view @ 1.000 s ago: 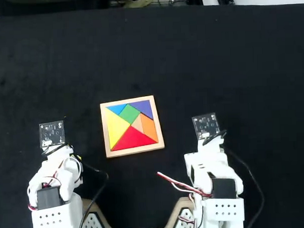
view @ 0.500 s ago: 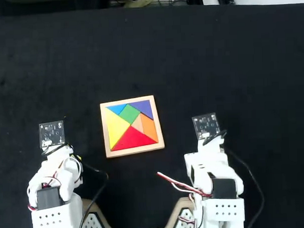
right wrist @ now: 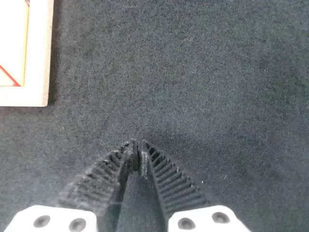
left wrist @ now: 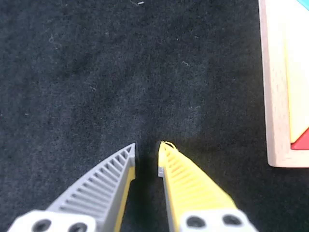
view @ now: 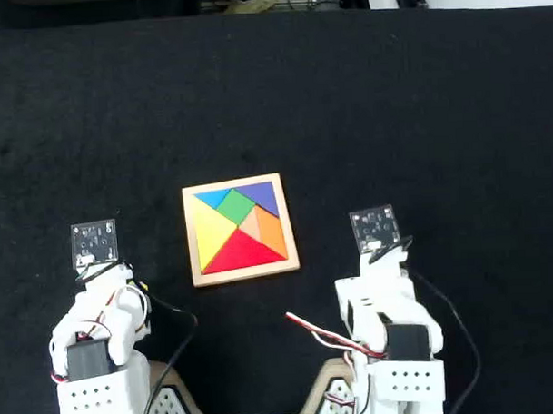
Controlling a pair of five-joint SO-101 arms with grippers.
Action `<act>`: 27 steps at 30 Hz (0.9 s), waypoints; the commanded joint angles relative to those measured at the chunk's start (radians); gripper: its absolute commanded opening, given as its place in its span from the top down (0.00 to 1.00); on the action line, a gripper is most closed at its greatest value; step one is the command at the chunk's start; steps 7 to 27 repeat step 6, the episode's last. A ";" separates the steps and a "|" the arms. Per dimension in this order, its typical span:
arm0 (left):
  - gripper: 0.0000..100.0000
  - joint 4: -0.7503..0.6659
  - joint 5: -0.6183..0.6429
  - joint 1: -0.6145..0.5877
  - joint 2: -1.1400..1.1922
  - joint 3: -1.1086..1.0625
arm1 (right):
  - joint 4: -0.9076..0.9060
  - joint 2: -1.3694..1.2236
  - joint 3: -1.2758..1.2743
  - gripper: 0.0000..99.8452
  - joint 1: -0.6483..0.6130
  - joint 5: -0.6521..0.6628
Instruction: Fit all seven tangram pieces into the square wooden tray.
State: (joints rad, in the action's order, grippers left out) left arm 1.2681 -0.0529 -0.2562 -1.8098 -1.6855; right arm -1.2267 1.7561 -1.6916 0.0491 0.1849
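Tray [view: 247,276] sits mid-table, between the two arms and a bit ahead of them. We count seven pieces inside: blue triangle [view: 211,198], green square [view: 235,207], purple triangle [view: 262,197], yellow triangle [view: 212,236], red triangle [view: 244,254], orange parallelogram [view: 272,230], tan triangle [view: 250,226]. We see no loose pieces on the black table [view: 391,103].

Left arm [view: 98,313] is folded near its base. The left jaws are empty over bare cloth with a narrow gap between the tips, and the tray edge [left wrist: 269,96] lies off to the side, apart from them. Right arm [view: 384,303] is folded too. The right jaws are closed tip to tip on nothing, and the tray corner [right wrist: 39,48] is clear of them.

Our read: the fit looks done, so what's left is verify and park.

How we'd do that well:
- Check seating from the high view. Seams look tight with no wood floor showing between colours, but we can't judge from above whether any piece rides proud.
- Keep both arms off the tray. It's loose on cloth, so a side nudge would probably slide it or pop a piece.
- If a piece turns out proud, we press straight down on its centre with closed tips. No lateral push, and the other arm stays parked.
- Otherwise hold the parked pose with the jaws clear of the tray rim.
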 commanded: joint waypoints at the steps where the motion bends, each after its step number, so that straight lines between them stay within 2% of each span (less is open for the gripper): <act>1: 0.91 0.005 -0.005 -0.007 -0.011 -0.015 | -0.008 0.004 -0.001 0.99 0.012 0.009; 27: 0.91 0.005 -0.005 -0.007 -0.011 -0.015 | -0.008 0.004 -0.001 0.99 0.012 0.009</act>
